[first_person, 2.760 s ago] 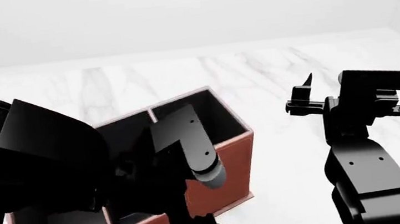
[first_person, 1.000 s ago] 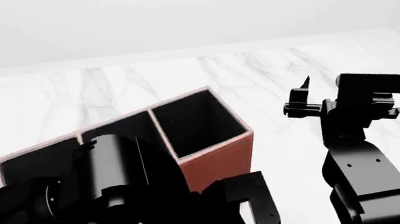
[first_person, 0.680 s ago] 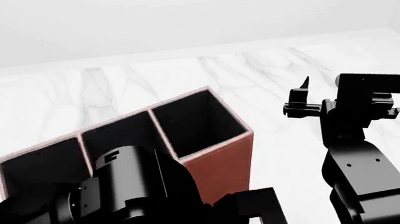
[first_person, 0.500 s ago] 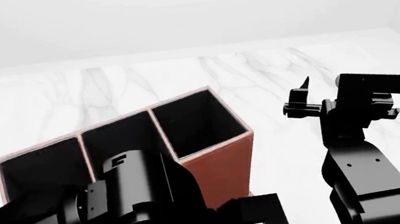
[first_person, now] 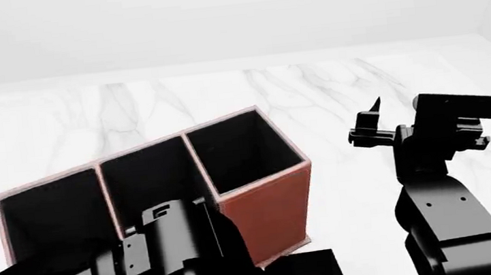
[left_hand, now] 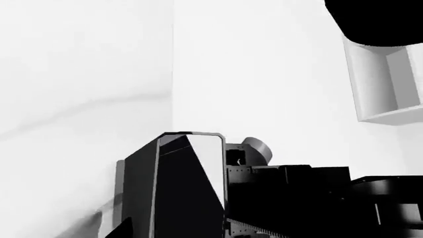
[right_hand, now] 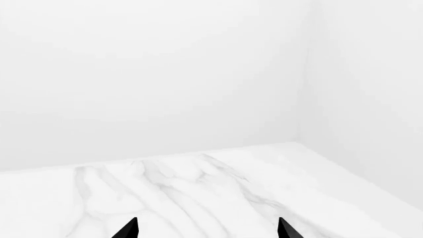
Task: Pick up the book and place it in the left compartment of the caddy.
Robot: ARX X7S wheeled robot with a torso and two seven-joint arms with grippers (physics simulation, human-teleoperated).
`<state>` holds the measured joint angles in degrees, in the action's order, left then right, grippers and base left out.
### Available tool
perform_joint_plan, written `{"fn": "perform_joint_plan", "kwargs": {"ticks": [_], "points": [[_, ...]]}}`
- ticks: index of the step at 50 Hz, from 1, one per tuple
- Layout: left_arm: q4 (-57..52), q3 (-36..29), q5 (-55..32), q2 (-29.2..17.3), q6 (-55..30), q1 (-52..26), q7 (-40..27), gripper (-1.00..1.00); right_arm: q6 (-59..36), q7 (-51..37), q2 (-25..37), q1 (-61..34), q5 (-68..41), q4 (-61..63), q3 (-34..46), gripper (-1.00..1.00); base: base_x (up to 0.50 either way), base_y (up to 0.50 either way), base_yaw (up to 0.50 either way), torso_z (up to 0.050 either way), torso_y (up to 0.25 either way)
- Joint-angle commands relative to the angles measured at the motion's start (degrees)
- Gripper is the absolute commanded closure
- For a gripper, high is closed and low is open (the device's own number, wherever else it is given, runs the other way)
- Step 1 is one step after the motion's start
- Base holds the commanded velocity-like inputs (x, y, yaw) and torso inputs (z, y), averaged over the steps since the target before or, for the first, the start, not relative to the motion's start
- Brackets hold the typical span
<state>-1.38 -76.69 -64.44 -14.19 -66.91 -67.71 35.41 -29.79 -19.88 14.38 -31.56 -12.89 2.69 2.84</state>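
With only a tip of the left fingers showing at the bottom edge, so that their grip cannot be told, the left wrist view shows what I judge is the book (left_hand: 188, 198) (stiff, thin, likely light and slick; pinch across the covers) upright beside them, the head view hides it behind the left arm (first_person: 166, 248) at the caddy (first_person: 270, 196) by the bench's (first_person: 358, 78) near edge, and the right wrist view shows the right fingers (right_hand: 130, 229) spread, empty.
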Motion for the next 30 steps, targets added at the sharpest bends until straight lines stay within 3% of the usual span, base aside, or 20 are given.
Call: {"fn": "perform_joint_plan", "kwargs": {"ticks": [1,3,4,14,21,24,30], "points": [[3.84,-2.34,1.78,0.29,1.46,2.05,1.87,-1.00,0.98,-0.17,-0.12,0.43,-0.20,-0.78,0.04,-1.00,0.00,0.00,0.00,0.000,0.000],[4.48,-2.52,1.76,0.36,1.28,2.20,1.90,-1.00,0.97,-0.19,-0.11,0.43,-0.32,-0.70,-0.01,-1.00,0.00,0.00,0.00,0.000,0.000],[4.84,-2.47,1.52,0.39,1.05,2.29,1.89,1.00,0.99,-0.20,-0.09,0.46,-0.36,-0.70,-0.02,-1.00,0.00,0.00,0.00,0.000,0.000],[4.17,-2.86,0.52,-0.11,-0.60,2.30,0.97,1.00,1.06,-0.38,0.05,0.50,-0.62,-0.64,-0.04,-1.00,0.00,0.00,0.00,0.000,0.000],[2.42,-1.33,-3.00,-1.28,-5.29,1.45,-3.38,1.00,1.42,-0.46,0.23,0.49,-0.67,-1.25,-0.09,-1.00,0.00,0.00,0.00,0.000,0.000],[0.72,0.24,-4.73,-2.89,-7.33,0.53,-6.70,1.00,1.57,-0.50,0.21,0.46,-0.64,-1.54,0.04,-1.00,0.00,0.00,0.00,0.000,0.000],[-3.14,7.74,-16.75,-7.82,-17.07,-2.74,-21.80,1.00,1.48,-1.10,0.11,0.29,-0.63,-1.19,-0.04,-1.00,0.00,0.00,0.00,0.000,0.000]]}}
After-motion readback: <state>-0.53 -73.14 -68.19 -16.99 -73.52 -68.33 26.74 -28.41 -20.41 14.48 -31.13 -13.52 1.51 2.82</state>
